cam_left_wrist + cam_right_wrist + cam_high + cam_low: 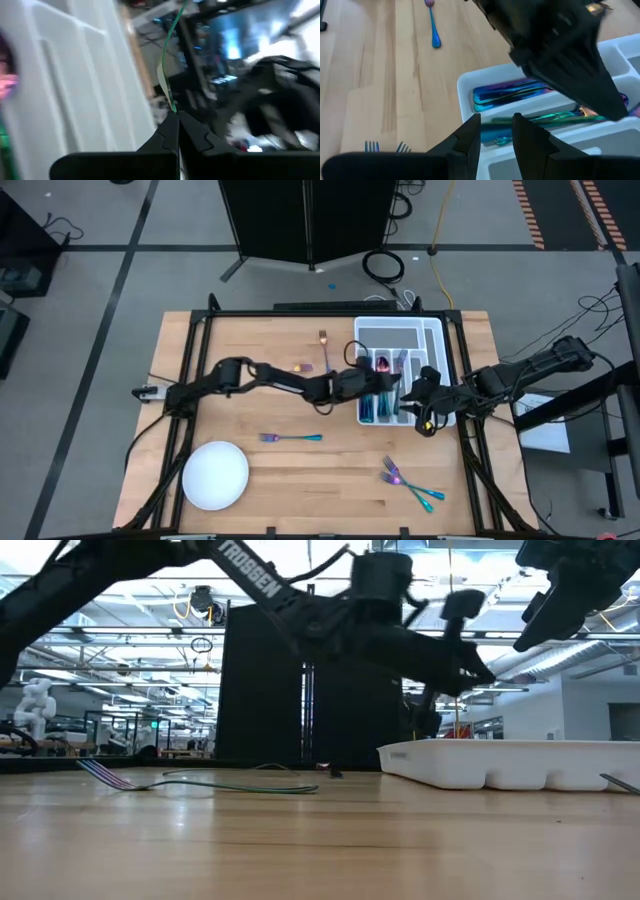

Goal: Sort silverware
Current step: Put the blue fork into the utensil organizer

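While pinching 1 slim green utensil (169, 75), left gripper (390, 383) hovering above white divided tray (436, 340); right gripper (428, 412) half-spread, empty, just beside. Risk: crossed arms colliding, utensil slipping into wrong compartment. Several forks (405, 481) on table (300, 470).

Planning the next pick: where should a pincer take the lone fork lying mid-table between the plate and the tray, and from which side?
Grip the fork at mid-handle, coming straight down from above. It lies flat on the table, slim, with bare wood along both sides, so the fingers would probably best straddle the handle crosswise.
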Robot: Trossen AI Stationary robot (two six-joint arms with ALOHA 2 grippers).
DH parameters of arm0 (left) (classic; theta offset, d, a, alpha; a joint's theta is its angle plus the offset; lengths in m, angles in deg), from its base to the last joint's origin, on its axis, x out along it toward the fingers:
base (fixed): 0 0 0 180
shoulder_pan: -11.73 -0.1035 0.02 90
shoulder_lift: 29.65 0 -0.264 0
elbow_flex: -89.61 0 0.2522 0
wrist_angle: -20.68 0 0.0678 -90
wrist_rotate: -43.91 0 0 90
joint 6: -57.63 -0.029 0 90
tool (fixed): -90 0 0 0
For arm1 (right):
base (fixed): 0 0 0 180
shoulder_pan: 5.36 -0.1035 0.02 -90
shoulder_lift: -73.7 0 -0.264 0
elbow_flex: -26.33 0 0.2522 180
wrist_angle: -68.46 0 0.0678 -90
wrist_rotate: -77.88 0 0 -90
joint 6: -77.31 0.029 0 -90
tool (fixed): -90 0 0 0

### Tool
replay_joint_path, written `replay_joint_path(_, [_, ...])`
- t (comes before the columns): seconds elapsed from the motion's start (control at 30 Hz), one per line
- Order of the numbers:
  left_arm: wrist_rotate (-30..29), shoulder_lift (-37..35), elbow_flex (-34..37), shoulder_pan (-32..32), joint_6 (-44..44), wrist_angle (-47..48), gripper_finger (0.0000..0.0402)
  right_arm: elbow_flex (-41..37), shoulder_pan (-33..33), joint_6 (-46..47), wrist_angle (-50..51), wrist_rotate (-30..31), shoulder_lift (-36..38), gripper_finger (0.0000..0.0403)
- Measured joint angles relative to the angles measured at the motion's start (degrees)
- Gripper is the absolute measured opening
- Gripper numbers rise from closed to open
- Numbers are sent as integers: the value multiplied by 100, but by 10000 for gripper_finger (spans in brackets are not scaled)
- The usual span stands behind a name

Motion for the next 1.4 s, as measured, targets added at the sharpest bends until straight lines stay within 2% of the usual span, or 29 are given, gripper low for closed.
replay_joint_path(0.13, [-465,243,-533,-8,364,826,1,0,0,0,61,-2,-2,95])
replay_joint_path(0.3, [-787,485,-966,-31,466,948,1,0,0,-26,62,-2,-2,95])
replay_joint_path(0.6, [-706,756,-1338,-81,469,1287,1,0,0,-24,57,113,-4,95])
replay_joint_path(1.17, [-668,751,-1345,-76,467,1517,2,2,0,-22,46,116,-4,95])
replay_joint_path(1.4, [-557,751,-1345,-78,464,1521,32,2,0,-22,46,116,-4,95])
